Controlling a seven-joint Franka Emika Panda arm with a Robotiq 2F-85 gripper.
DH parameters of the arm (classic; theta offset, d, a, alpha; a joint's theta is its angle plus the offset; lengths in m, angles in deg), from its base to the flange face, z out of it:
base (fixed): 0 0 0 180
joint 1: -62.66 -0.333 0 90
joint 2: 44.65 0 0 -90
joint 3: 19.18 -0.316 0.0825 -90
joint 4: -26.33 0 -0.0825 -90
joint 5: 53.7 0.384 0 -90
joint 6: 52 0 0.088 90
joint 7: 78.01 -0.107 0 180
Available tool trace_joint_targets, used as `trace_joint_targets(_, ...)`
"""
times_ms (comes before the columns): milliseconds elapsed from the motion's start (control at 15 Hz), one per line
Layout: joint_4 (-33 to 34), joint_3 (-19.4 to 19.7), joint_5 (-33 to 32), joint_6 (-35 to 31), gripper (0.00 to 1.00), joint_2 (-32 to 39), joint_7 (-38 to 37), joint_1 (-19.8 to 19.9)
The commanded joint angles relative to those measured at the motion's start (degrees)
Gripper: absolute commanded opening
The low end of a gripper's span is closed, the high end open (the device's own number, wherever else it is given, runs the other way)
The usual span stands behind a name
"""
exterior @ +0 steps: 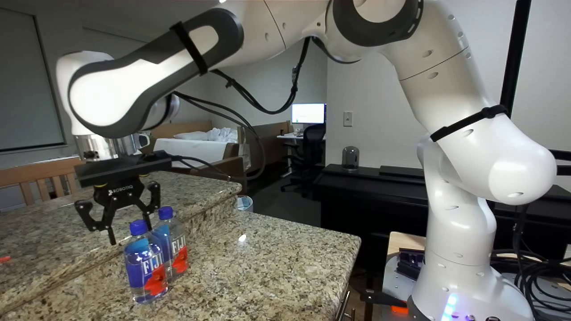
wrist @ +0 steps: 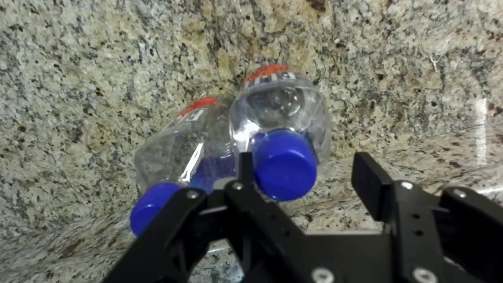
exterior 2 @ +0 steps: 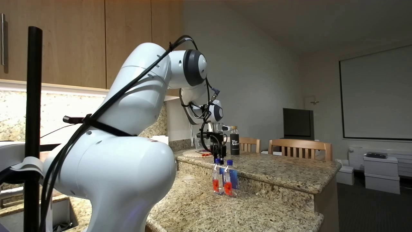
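Two clear water bottles with blue caps and red-and-blue labels stand upright, close together, on the lower granite counter. My gripper points down over them, and its jaws stand apart. In the wrist view the cap of the nearer bottle lies between the fingers, close beside the left one, with a wide gap to the right one. Whether the left finger touches the cap I cannot tell. That finger reaches between the two caps; the second bottle is outside the jaws, partly covered by it. An exterior view shows the front bottle under the gripper.
A raised granite ledge runs directly behind the bottles. On it stands a dark bottle with a cork top, near a round mat. Wooden chairs stand beyond the ledge.
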Motion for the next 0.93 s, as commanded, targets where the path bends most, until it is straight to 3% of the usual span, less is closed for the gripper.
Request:
trace_joint_targets(0, -1.0, -0.9, -0.8, 1.4, 0.96, -1.6, 0.4, 0.9)
trace_joint_targets(733, -1.9, -2.9, 1.5, 1.4, 1.0, -2.3, 10.2, 3.2)
trace_joint_targets(800, -1.9, -2.9, 1.4, 1.6, 0.75, -2.3, 10.3, 3.1)
trace_joint_targets(867, -1.8, -2.8, 1.3, 1.8, 0.74, -2.3, 10.4, 3.1)
